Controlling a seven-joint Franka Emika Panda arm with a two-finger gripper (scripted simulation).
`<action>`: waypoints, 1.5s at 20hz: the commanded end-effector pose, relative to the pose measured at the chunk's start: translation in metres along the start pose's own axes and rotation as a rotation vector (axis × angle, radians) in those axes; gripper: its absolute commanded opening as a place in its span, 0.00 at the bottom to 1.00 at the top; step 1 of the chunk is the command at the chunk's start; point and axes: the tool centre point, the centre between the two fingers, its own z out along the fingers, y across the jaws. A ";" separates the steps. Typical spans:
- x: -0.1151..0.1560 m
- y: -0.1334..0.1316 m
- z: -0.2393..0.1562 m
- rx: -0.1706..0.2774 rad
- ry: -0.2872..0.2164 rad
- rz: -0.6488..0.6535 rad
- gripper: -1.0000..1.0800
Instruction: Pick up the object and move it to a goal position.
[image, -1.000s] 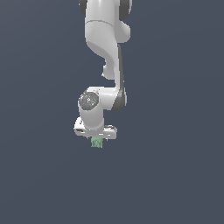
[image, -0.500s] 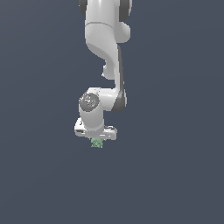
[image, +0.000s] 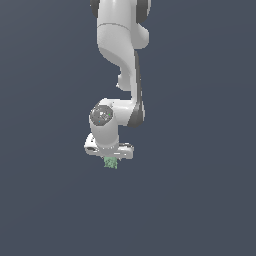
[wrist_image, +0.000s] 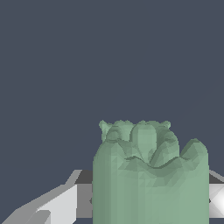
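The object (image: 110, 163) is a small pale green lumpy figurine, narrower than the white hand. It hangs just under my gripper (image: 110, 161), which is shut on it, at the end of the white arm in the middle of the exterior view. In the wrist view the object (wrist_image: 151, 175) fills the near part of the picture between the white and grey fingers (wrist_image: 57, 205). Its upper part is hidden by the hand in the exterior view.
A plain dark grey-blue surface (image: 200, 200) fills both views. The white arm (image: 122, 55) comes down from the top of the exterior view.
The gripper with the object is still in the same place in the exterior view. The grip is unchanged.
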 end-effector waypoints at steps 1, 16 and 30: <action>-0.002 0.000 -0.006 0.000 0.001 0.000 0.00; -0.039 0.002 -0.105 0.000 0.001 0.000 0.00; -0.092 0.006 -0.253 0.001 0.001 0.000 0.00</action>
